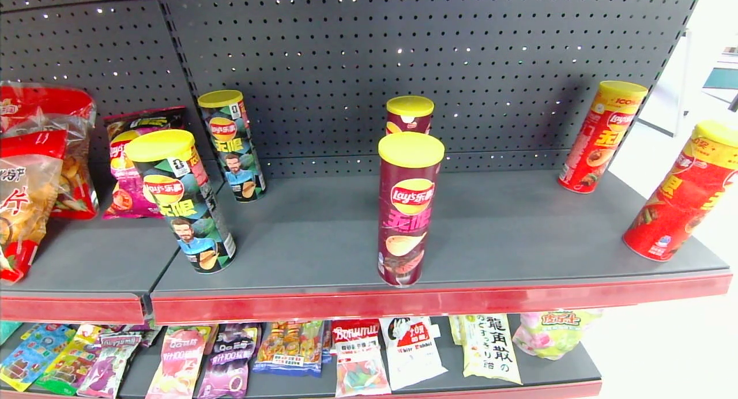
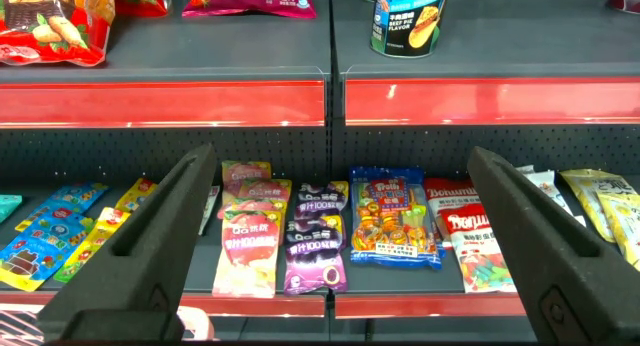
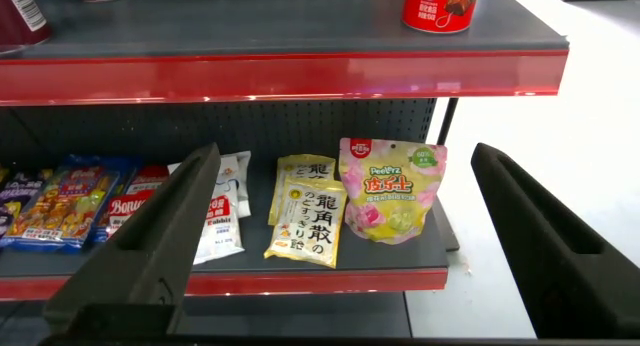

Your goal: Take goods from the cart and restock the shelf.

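On the grey upper shelf [image 1: 490, 237] two maroon chip cans with yellow lids stand in the middle, one at the front [image 1: 406, 209] and one behind it [image 1: 409, 115]. Two dark green cans [image 1: 184, 200] stand to the left, and two red cans [image 1: 602, 136] to the right. My left gripper [image 2: 342, 154] is open and holds nothing. It faces the lower shelf, below the front dark green can [image 2: 405, 21]. My right gripper [image 3: 347, 151] is also open with nothing in it, below the red can [image 3: 440, 6] near the shelf's right end.
Snack bags [image 1: 34, 174] lie at the upper shelf's left end. The lower shelf carries a row of flat candy bags [image 2: 315, 248], a yellow bag [image 3: 308, 211] and a pink-green bag [image 3: 392, 189]. Red price rails [image 1: 438, 301] edge the shelves. Open floor lies right of the shelf.
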